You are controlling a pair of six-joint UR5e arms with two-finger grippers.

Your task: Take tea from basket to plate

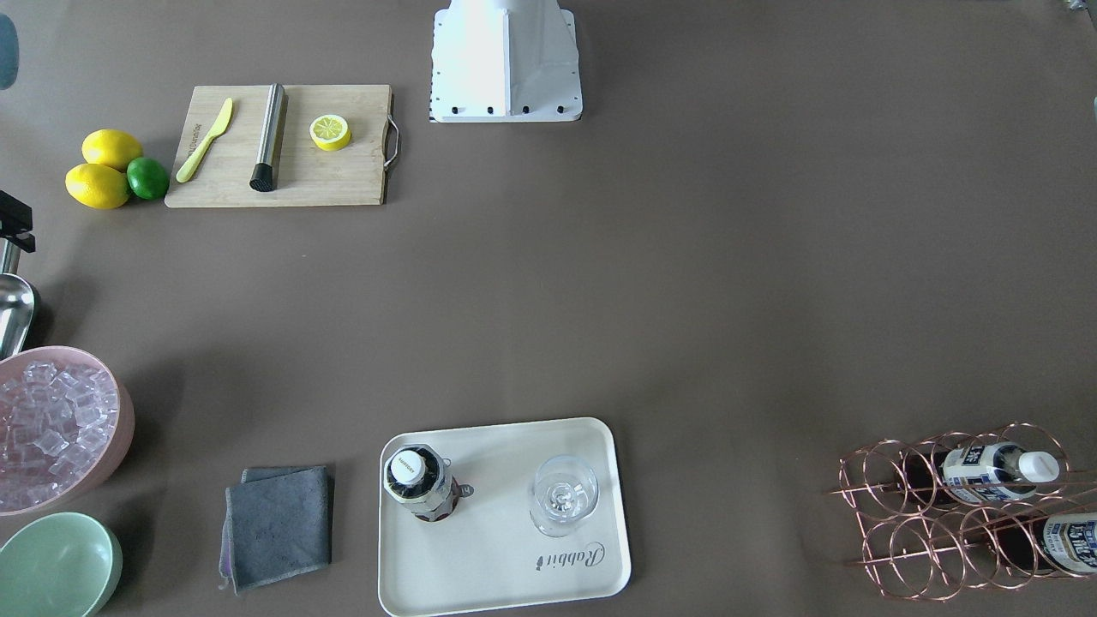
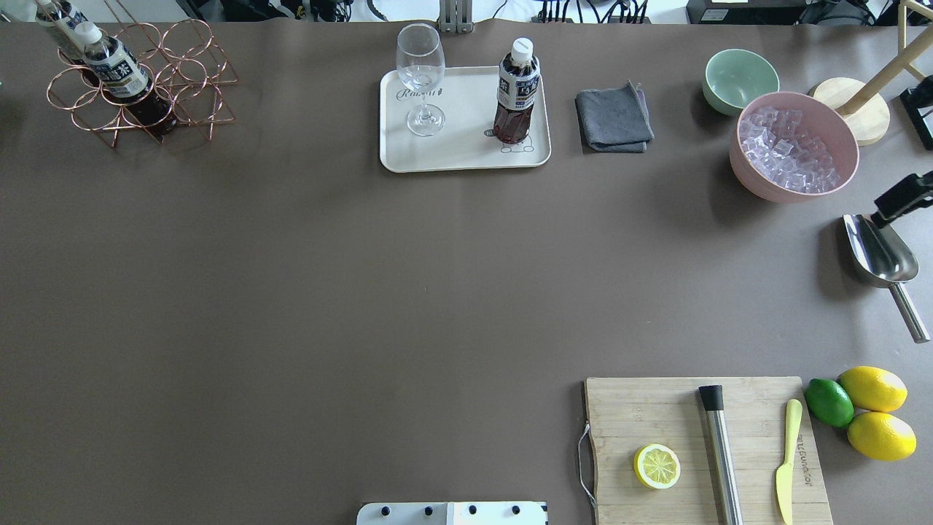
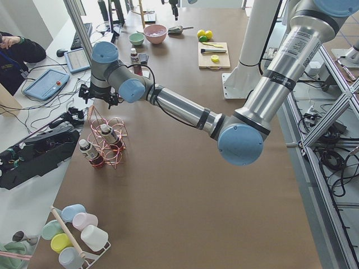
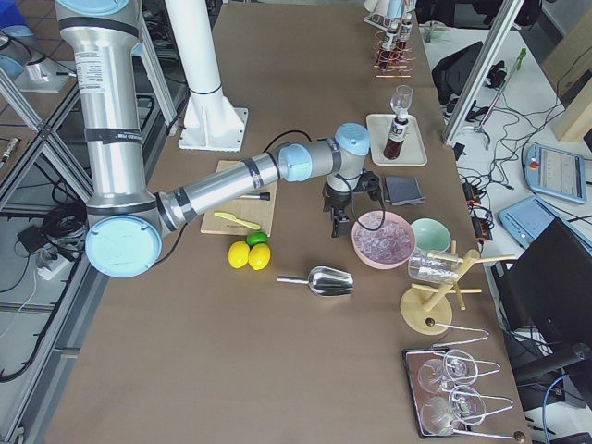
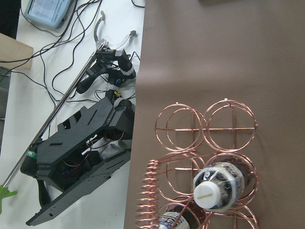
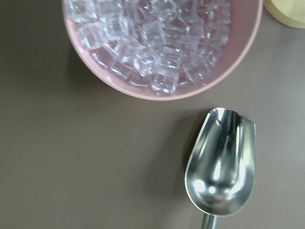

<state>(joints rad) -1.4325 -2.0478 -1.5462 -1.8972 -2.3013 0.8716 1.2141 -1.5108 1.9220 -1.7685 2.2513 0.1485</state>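
Overhead exterior view takes in the whole brown desk (image 2: 291,292), its middle bare and the goods ranged along the far edge, where I judge either arm can reach them. The left arm (image 3: 179,109), near and large in the exterior left view, stretches to the desk's far corner so that its wrist hangs over the basket (image 2: 178,76). The right arm (image 4: 231,180) reaches toward the pink bowl (image 2: 791,149) of ice, well apart from the job. The plate (image 2: 466,149) lies at mid-edge, between the basket and a grey cloth (image 2: 614,117). The basket's ring cells hold two bottles (image 2: 116,73) at a slant, caps uppermost, which should make the necks easy to grip. One tea (image 2: 516,95) stands upright on the plate by the bear drawing, beside the stemmed glass (image 2: 421,80) and not touching it, so I judge one transfer done. The left pincer (image 3: 100,100) hangs just above the basket, its wrist camera looking down on a white cap (image 5: 212,191); whether its jaws are parted I cannot tell. The right pincer (image 2: 904,197) hovers near the steel scoop (image 2: 878,251), and its state I cannot tell either
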